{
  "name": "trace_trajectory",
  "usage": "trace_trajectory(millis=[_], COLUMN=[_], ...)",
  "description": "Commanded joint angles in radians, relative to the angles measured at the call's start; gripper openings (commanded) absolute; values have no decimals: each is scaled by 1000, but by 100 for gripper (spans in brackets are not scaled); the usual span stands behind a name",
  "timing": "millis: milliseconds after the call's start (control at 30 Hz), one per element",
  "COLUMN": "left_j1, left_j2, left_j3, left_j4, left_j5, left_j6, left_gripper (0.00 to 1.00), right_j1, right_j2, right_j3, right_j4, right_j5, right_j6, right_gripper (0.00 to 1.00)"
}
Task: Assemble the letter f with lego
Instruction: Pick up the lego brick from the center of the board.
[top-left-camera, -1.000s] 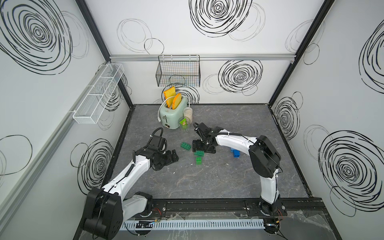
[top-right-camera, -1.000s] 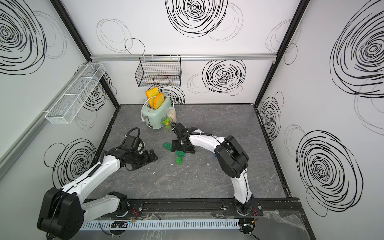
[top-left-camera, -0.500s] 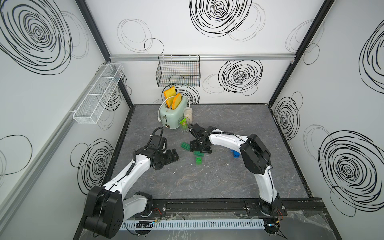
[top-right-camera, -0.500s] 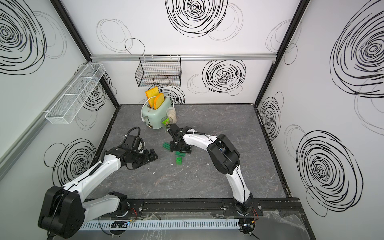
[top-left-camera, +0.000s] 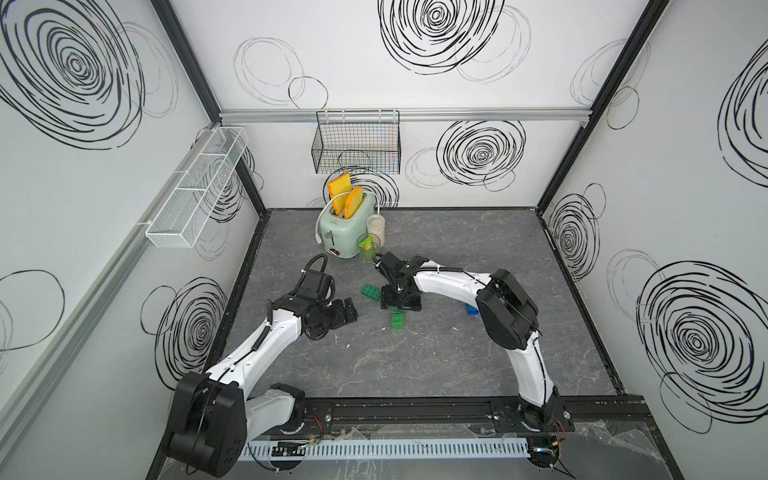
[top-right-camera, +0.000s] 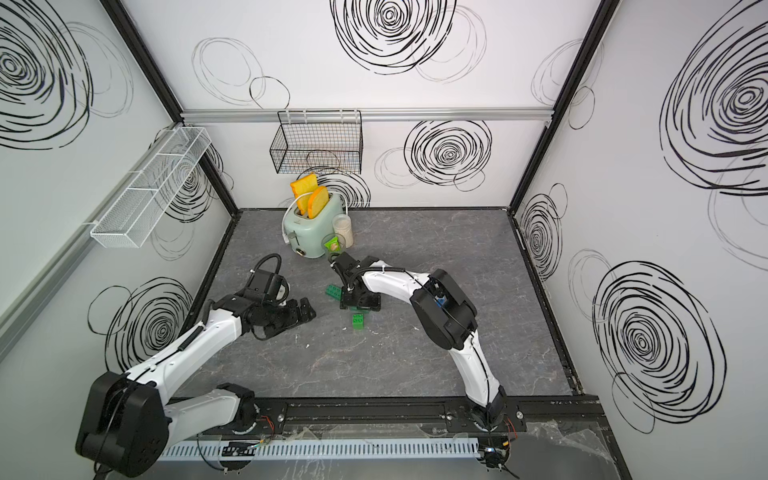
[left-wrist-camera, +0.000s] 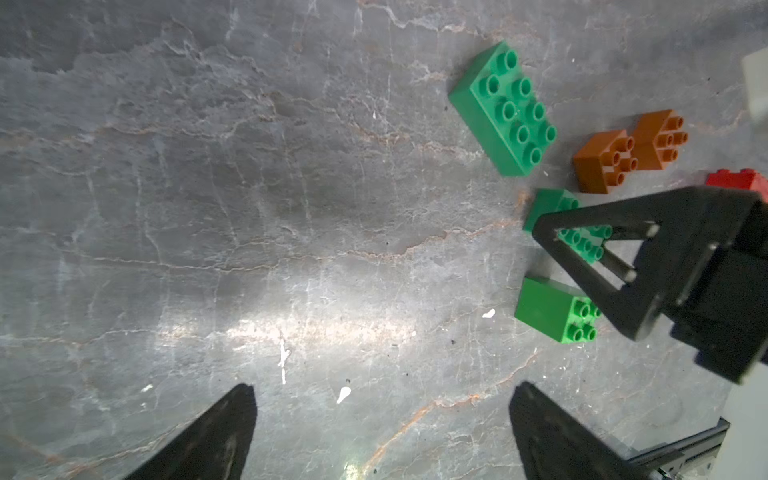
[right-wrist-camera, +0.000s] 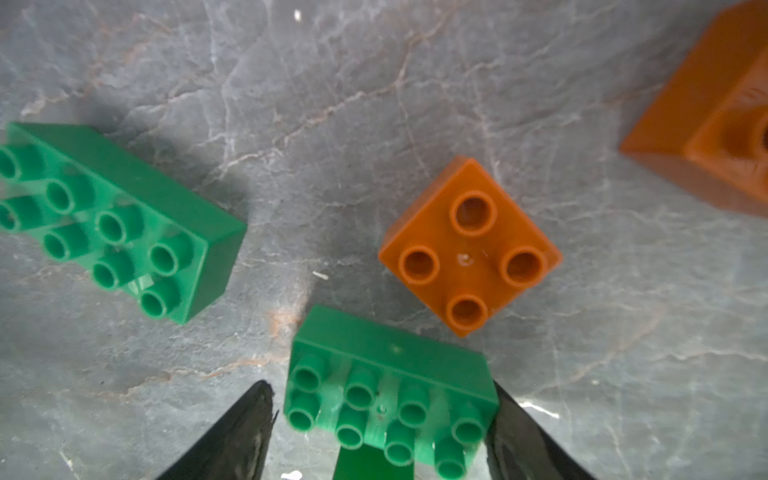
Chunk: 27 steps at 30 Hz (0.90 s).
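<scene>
Grey marble tabletop (top-left-camera: 457, 353), green 8-stud brick (right-wrist-camera: 390, 365) between right hand (right-wrist-camera: 382, 399) fingers

Looks down past the wide-spread left pincer (left-wrist-camera: 384, 399) onto a grey desk (left-wrist-camera: 208, 208). Shows a long green brick (left-wrist-camera: 503, 110), two orange-brown bricks (left-wrist-camera: 604, 162) (left-wrist-camera: 660, 139), a red brick (left-wrist-camera: 735, 180), and two smaller green bricks (left-wrist-camera: 548, 205) (left-wrist-camera: 555, 309) by the right pincer (left-wrist-camera: 548, 230).

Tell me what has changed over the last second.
The right gripper shifted a little toward the left arm, and its jaws narrowed around a green brick, with a gap showing on one side. The left gripper stayed wide open where it was. The small green brick and the toaster kept their places.
</scene>
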Motion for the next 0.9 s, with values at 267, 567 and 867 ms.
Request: trace_trajectory(millis=[267,567,867], left_j1=[-12,-14,-26], left_j2=[-13,-12,-17], left_j3=[-8,-14,-46], left_j4=[28,40,124], left_j5=[-22,-16,25], left_j6=[3,6,10], left_gripper=[100,100,100], right_j1=[9,16,48], right_j2=[29,-12,-96], right_j3=[2,12,83], right_j4=[-22,-45,-152], right_j5=[30,63,116], right_j6=[29,1,-31], right_gripper=[68,57,57])
